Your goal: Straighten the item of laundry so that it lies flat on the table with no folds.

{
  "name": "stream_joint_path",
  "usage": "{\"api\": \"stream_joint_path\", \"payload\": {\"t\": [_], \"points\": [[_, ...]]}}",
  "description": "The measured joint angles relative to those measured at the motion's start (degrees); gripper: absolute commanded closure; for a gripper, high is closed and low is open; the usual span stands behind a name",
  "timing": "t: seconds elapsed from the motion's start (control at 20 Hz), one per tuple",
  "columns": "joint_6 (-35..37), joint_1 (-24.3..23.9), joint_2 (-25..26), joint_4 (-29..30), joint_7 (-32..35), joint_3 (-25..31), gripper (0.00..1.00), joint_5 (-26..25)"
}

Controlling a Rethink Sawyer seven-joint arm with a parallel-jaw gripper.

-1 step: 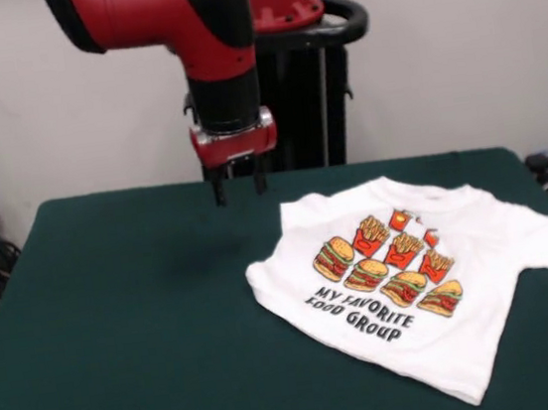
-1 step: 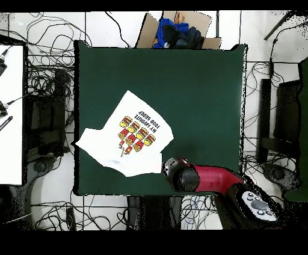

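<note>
We see the T-shirt (image 1: 419, 282) spread print-up on the green table (image 1: 130, 333), our gripper (image 1: 237, 183) raised beside it, fingers parted, grasping nothing.

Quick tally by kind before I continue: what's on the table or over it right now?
T-shirts: 1, printed side up
Grippers: 1, above the table, beside the shirt, holding nothing
Tables: 1, dark green
Total: 3

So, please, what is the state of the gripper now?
Gripper: open, holding nothing, raised above the table, apart from the T-shirt.
</note>
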Motion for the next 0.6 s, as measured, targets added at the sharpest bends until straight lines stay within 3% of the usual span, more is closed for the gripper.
{"api": "stream_joint_path", "payload": {"t": [0.6], "points": [[-4.54,3.36,-0.34,3.76,0.00,-0.36,0.00,0.01]]}}
